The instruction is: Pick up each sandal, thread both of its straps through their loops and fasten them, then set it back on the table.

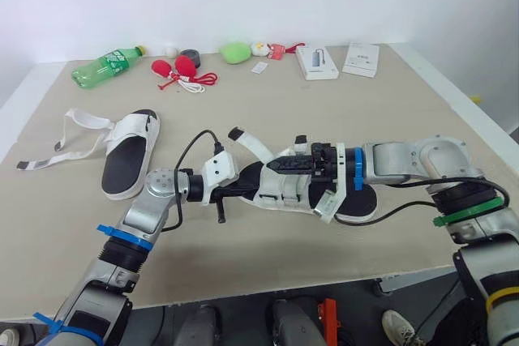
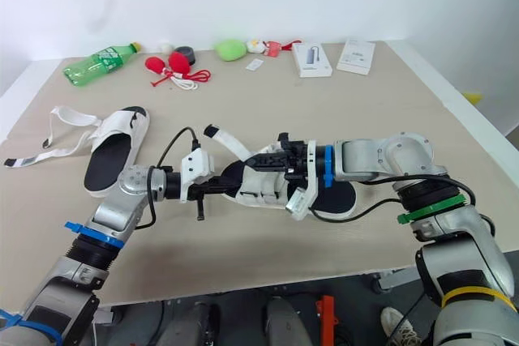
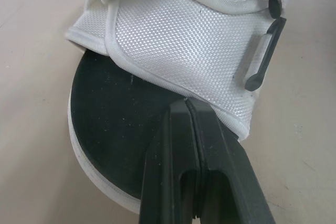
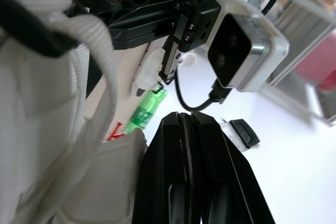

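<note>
The left gripper has its two black fingers pressed flat together, tips at the hem of the white mesh upper of a sandal, over its black insole; whether any fabric is pinched between them cannot be told. The right gripper reaches in from the opposite side, also clenched tight, its fingers lying across the top of the same upper. This sandal sits in the middle of the table, toward the near edge, with one loose strap sticking up and away.

A second sandal lies flat near the left edge, well apart, its undone straps trailing toward that edge.

Along the far edge, well clear of both arms, runs a row of clutter: a green plastic bottle on its side, two red round objects with a white cord, a dark roll, a green rounded lump, a small white card, a white box and a white booklet.
</note>
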Robot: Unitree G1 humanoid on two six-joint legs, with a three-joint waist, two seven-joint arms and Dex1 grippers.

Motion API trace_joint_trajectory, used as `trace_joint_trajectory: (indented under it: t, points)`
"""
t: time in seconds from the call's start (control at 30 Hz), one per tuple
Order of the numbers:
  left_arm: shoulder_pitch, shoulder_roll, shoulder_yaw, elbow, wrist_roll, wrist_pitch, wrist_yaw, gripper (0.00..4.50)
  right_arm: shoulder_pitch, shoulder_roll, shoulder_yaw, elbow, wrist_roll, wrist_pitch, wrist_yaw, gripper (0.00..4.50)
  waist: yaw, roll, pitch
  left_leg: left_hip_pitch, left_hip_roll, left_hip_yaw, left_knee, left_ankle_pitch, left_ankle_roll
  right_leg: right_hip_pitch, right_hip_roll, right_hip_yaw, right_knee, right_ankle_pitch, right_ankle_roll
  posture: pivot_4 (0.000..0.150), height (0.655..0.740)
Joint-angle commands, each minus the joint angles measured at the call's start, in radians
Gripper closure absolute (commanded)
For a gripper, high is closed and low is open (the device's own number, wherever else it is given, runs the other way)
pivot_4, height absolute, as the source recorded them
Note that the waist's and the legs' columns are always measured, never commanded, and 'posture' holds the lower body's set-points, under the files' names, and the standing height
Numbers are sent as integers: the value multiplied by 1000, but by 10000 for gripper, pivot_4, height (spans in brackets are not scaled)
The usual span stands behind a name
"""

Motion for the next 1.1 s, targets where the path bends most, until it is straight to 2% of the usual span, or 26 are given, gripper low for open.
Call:
trace_joint_trajectory:
  t: [0.03, 0.07, 0.13, 0.17, 0.27, 0.3, 0.33, 0.4, 0.43, 0.53, 0.57, 0.63, 0.67, 0.77, 0.87, 0.97, 1.1]
  points:
    - [1, 3, -7, 4, 6, 17, 3, 45000, -45, -44, 9, -42, -5, 41, -116, 44308, 0, 0, 0, 0, 0, 0, 0, 0, 0, 0, 0, 1, 0, -1, 0, 1500, 7400]
    - [0, 2, -7, 5, 5, 18, 4, 45000, -50, -46, 14, -25, 26, 28, -101, 44308, -1, 0, 0, 0, 0, 1, 0, 0, 0, 0, 0, 1, 0, -3, 1, 1500, 7400]
    - [-2, 2, -8, 6, 3, 20, 5, 45000, -58, -50, 28, -2, 65, 7, -75, 37735, -2, 0, 0, 1, 0, 2, 0, 0, 0, 0, 0, 2, 0, -3, 2, 1500, 7400]
    - [-2, 2, -8, 5, 3, 20, 6, 45000, -60, -54, 35, -6, 67, 6, -80, 36149, -3, 0, 0, 1, 0, 3, 0, 0, 0, 0, 0, 3, 0, -2, 4, 1500, 7400]
    - [-3, 1, -8, 7, 3, 24, 4, 45000, -58, -66, 44, 6, 136, -38, -52, 21169, -3, 0, 0, 1, 0, 4, 0, 0, 1, 1, 0, 3, 0, 0, 7, 1500, 7400]
    - [-4, 1, -8, 9, 3, 24, 3, 45000, -56, -69, 46, 16, 166, -55, -31, 17868, -3, 0, 0, 1, 0, 4, 0, 0, 1, 1, 0, 4, 0, 0, 7, 1500, 7400]
    - [-4, 1, -7, 11, 3, 24, 3, 45000, -55, -75, 51, 28, 205, -86, -9, 12725, -3, 0, 0, 1, 0, 4, 0, 0, 1, 1, 1, 4, 0, 0, 7, 1500, 7400]
    - [-5, 2, -7, 13, 3, 24, 1, 45000, -57, -83, 86, 108, 376, -150, 118, 3431, -4, -1, 0, 2, 0, 6, 0, 0, 1, 1, 1, 4, 0, 0, 7, 1500, 7400]
    - [-6, 2, -7, 14, 3, 24, 0, 45000, -57, -91, 103, 127, 452, -178, 174, 1293, -5, -1, 0, 2, 0, 7, 0, 0, 1, 2, 1, 4, 0, 0, 7, 1500, 7400]
    - [-7, 3, -7, 17, 3, 23, -2, 45000, -34, -140, 259, 155, 944, -93, 503, 1293, -7, -1, 0, 3, 1, 9, 1, -1, 2, 3, 1, 5, -1, 0, 7, 1500, 7400]
    - [-8, 4, -7, 18, 3, 23, -3, 45000, 24, -170, 292, 46, 1263, 119, 723, 1293, -6, -1, 0, 4, 1, 9, 0, -1, 3, 4, 1, 5, -1, 0, 7, 1500, 7400]
    - [-8, 5, -8, 18, 3, 22, -6, 45000, 87, -197, 269, -169, 1737, 521, 1000, 1293, -5, -2, 1, 5, 2, 5, 1, -2, 5, 6, 1, 5, -1, 0, 7, 1500, 7400]
    - [-7, 5, -9, 18, 3, 21, -6, 45000, 101, -207, 242, -255, 1903, 711, 1097, 1293, -6, -2, 1, 5, 3, 4, 3, -3, 7, 7, 0, 5, -1, 1, 6, 1500, 7400]
    - [-6, 2, -13, 18, 3, 22, -7, 45000, 43, -205, 147, -385, 2225, 1245, 1224, 1293, -7, -1, 1, 6, 5, 4, 3, -4, 8, 7, -3, 2, -1, 4, 1, 1500, 7400]
    - [-10, -2, -14, 22, 3, 22, -8, 45000, -11, -174, 60, -407, 2367, 1572, 1275, 1293, -1, -1, 1, 6, 9, 1, 4, -2, 9, 7, -4, -6, -1, 3, 1, 1500, 7400]
    - [-16, -2, -13, 30, 4, 18, -10, 45000, -44, -130, 8, -405, 2383, 1734, 1333, 1293, 0, -1, 1, 4, 15, 2, 4, -2, 9, 7, -3, -11, -1, -2, -6, 1500, 7400]
    - [-19, -3, -13, 35, 5, 15, -12, 45000, -98, -48, -14, -375, 2321, 1856, 1408, 1293, 3, -1, 0, 1, 17, 4, 3, -2, 9, 3, 0, -14, -1, -1, -4, 1500, 7400]
